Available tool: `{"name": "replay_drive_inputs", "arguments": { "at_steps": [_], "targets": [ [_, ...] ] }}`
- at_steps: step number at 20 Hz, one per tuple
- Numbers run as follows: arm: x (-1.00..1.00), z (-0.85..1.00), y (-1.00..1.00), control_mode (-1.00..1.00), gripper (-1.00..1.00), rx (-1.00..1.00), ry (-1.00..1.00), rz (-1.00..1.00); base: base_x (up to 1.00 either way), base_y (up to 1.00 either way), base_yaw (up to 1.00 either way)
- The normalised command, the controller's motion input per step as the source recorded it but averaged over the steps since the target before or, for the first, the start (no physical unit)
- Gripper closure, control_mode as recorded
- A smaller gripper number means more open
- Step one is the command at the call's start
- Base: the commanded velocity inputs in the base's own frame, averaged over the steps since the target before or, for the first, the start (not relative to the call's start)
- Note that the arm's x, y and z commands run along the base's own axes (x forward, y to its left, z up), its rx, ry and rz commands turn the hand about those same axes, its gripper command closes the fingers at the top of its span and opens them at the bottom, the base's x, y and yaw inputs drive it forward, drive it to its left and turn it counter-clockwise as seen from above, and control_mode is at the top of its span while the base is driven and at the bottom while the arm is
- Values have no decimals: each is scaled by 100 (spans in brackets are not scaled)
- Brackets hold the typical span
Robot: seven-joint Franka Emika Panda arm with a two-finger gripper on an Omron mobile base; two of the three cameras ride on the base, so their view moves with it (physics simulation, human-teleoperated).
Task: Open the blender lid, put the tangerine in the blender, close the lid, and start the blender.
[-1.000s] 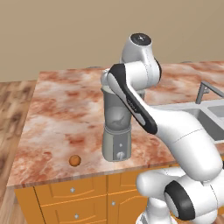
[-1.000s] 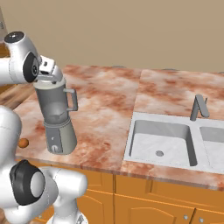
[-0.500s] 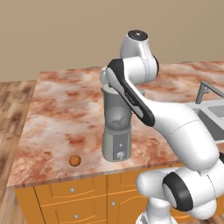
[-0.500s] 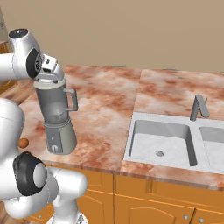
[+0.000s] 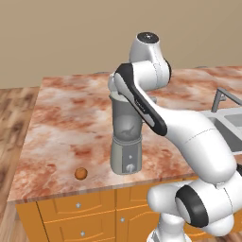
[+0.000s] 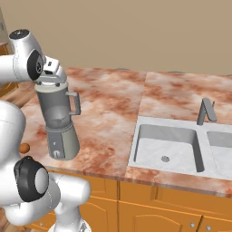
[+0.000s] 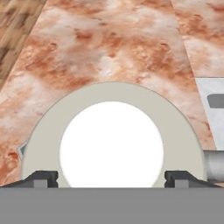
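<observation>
i see the tall grey blender (image 5: 126,142) with translucent smoky jar on the marbled counter (image 5: 66,123), its round pale lid (image 7: 113,135) on; spread gripper (image 7: 111,179) straddles the white cap; small orange tangerine (image 5: 81,173) lies beside the base.

The arm (image 5: 142,101) hides the blender's (image 5: 125,142) top. The lid's (image 7: 43,131) near part is cut off. The tangerine (image 6: 24,148) is in plain view from the left.

Open counter (image 5: 66,123) all round the blender (image 5: 125,142) — only the tangerine (image 5: 81,173) near its base, sink (image 6: 167,145) well apart.
</observation>
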Motion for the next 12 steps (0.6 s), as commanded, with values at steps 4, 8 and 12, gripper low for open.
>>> {"name": "replay_drive_inputs", "arguments": {
  "at_steps": [4,8,12],
  "targets": [
    [0,-10,0,-100,100,0,1,0,0,0,0],
    [0,16,0,-100,100,0,-6,0,0,0,0],
    [0,66,2,-100,100,-4,-22,0,0,0,0]
  ]
}}
